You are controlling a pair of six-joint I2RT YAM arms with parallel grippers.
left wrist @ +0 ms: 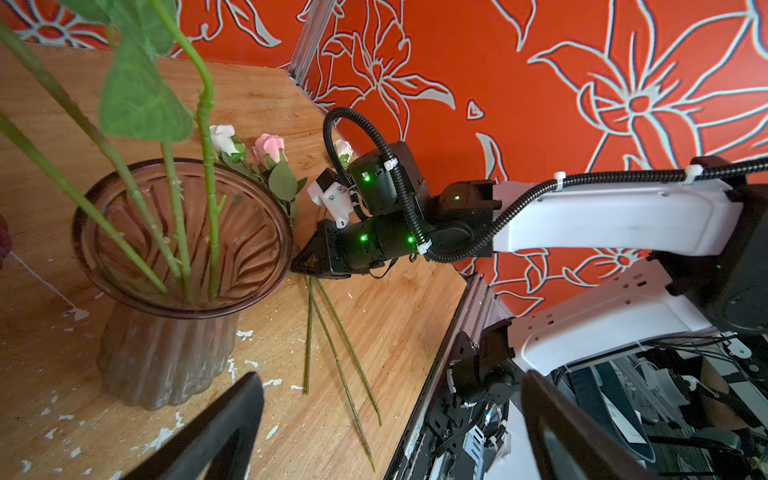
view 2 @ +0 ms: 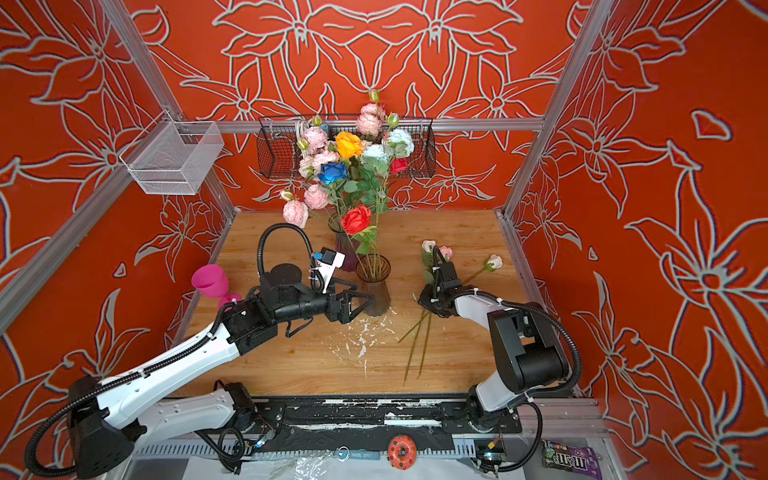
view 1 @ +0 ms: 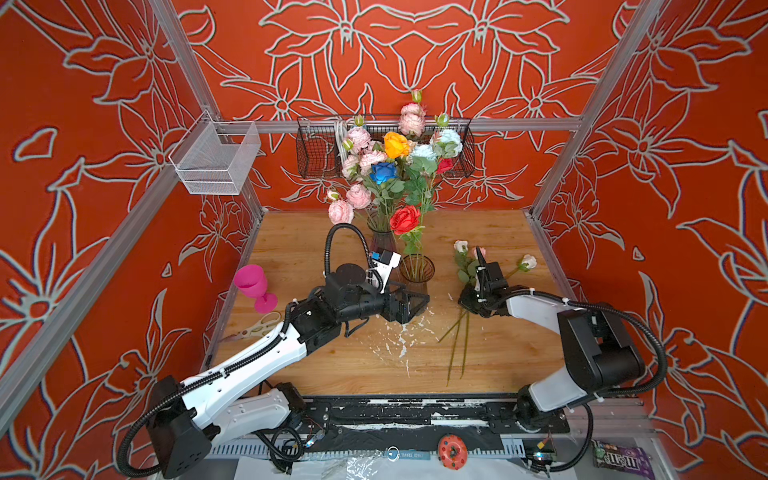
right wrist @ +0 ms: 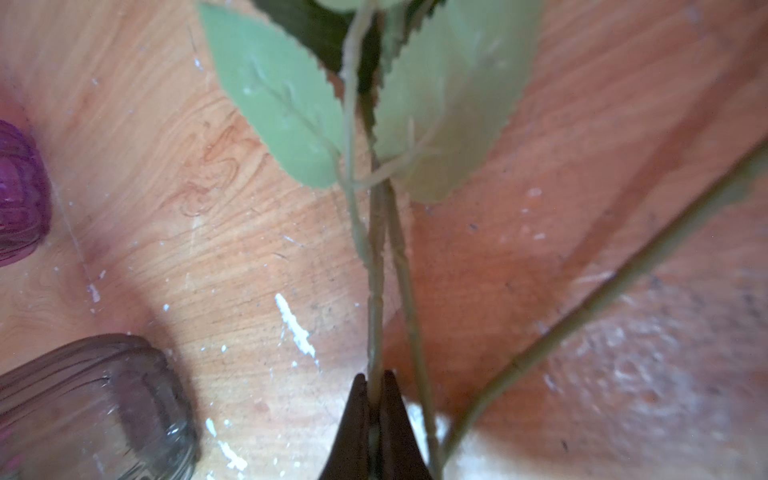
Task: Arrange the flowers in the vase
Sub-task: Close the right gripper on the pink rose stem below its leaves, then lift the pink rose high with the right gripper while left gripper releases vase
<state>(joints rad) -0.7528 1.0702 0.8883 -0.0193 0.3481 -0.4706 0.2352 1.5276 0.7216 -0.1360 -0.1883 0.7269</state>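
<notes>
A smoky glass vase [view 1: 417, 272] [view 2: 373, 272] [left wrist: 166, 357] stands mid-table with a red rose [view 1: 405, 219] and other green stems [left wrist: 208, 187] in it. Behind it a dark vase [view 1: 382, 241] holds a bouquet of flowers [view 1: 395, 145] in pink, orange, blue and white. Three small flowers [view 1: 460, 246] [left wrist: 268, 147] lie on the table at the right, stems toward the front. My right gripper [right wrist: 375, 378] [left wrist: 297, 266] is shut on one of their stems [right wrist: 376, 291], low on the table. My left gripper [view 1: 415, 303] [left wrist: 390, 415] is open and empty beside the glass vase's base.
A pink goblet [view 1: 251, 282] and scissors [view 1: 259, 326] sit at the table's left edge. A black wire basket [view 1: 316, 149] and a white mesh basket [view 1: 216, 162] hang on the frame. White flecks [view 1: 399, 340] dot the wood in front of the vase.
</notes>
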